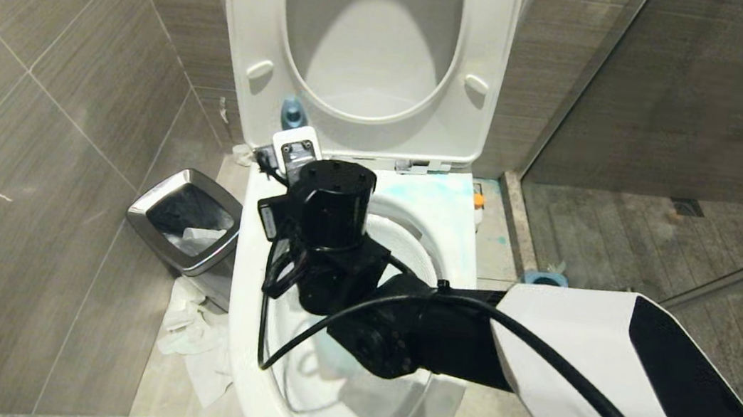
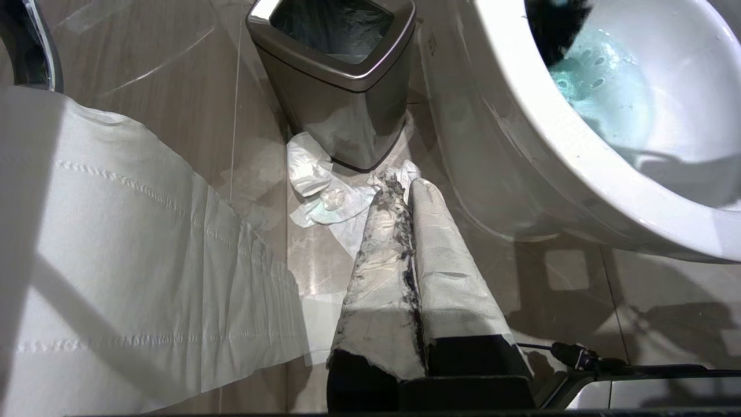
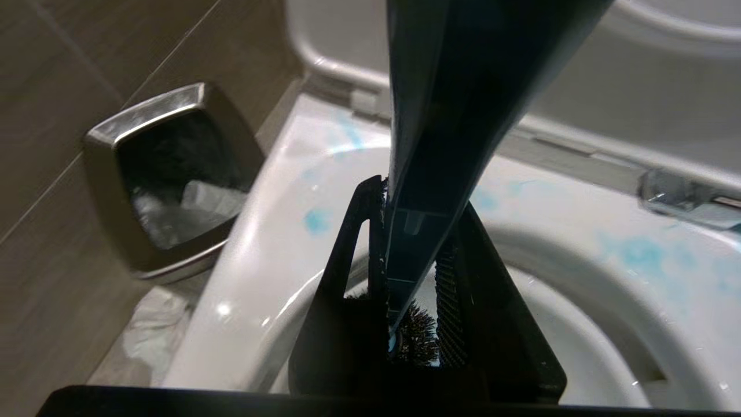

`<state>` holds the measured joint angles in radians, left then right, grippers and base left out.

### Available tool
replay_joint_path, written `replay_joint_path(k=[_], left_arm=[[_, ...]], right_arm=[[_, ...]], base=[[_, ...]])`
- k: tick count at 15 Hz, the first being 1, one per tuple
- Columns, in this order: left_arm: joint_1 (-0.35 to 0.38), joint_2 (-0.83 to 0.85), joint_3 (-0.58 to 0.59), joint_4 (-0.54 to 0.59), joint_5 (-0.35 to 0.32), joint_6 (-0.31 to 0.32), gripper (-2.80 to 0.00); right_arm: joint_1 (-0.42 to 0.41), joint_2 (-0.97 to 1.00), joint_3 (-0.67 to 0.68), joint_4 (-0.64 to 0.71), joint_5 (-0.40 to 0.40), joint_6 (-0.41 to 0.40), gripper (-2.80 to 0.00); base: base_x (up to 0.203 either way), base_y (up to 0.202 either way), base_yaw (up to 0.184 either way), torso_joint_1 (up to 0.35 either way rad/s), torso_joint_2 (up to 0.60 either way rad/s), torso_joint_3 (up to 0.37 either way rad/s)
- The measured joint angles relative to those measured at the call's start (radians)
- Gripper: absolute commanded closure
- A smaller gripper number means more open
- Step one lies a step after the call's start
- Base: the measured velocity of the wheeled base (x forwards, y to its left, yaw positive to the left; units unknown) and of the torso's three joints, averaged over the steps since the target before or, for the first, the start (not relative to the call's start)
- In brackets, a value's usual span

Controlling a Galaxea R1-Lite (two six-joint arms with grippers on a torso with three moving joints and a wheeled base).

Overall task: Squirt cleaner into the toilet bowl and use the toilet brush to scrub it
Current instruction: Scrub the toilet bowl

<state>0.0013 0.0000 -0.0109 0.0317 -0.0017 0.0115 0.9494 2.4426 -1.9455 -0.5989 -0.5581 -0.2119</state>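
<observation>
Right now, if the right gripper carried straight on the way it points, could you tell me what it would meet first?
Probably the inside of the toilet bowl: the right gripper, shut on the toilet brush, points down into it, bristles leading. Depth is hard to judge.

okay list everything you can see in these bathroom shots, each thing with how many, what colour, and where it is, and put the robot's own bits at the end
toilet bowl: one, glossy white, centre, seat and lid raised.
cleaner: turquoise-blue smears on the bowl's rim, pale blue wash inside the bowl.
toilet brush: one, dark slate-blue handle, dark bristles down in the bowl.
brush holder: one, light-blue top, on the floor right of the bowl.
waste bin: one, chrome-rimmed, dark inside, on the floor left of the bowl.
crumpled tissue: several white pieces, floor between bin and bowl.
toilet paper strip: one, white, close before the left wrist camera.
right gripper: black, over the bowl, shut on the toilet brush handle.
left gripper: white-wrapped, shut, low beside the bowl.
</observation>
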Motion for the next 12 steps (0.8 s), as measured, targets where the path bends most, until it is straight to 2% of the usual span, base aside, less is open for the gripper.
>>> replay_joint_path(k=[3, 8, 10, 12], left_arm=[[0.000, 0.000, 0.000, 0.000, 0.000, -0.001, 0.00], [0.000, 0.000, 0.000, 0.001, -0.001, 0.000, 0.00], [0.000, 0.000, 0.000, 0.000, -0.001, 0.000, 0.00], [0.000, 0.000, 0.000, 0.000, -0.003, 0.006, 0.00]], right_arm=[[0.059, -0.043, 0.142, -0.003, -0.018, 0.041, 0.00], [0.139, -0.252, 0.542, -0.019, -0.066, 0.137, 0.00], [0.136, -0.350, 0.663, -0.056, -0.075, 0.147, 0.00], [0.089, -0.421, 0.734, -0.071, -0.078, 0.148, 0.00]], base=[[0.000, 0.000, 0.000, 0.000, 0.00, 0.000], [0.000, 0.000, 0.000, 0.000, 0.00, 0.000], [0.000, 0.000, 0.000, 0.000, 0.00, 0.000], [0.000, 0.000, 0.000, 0.000, 0.00, 0.000]])
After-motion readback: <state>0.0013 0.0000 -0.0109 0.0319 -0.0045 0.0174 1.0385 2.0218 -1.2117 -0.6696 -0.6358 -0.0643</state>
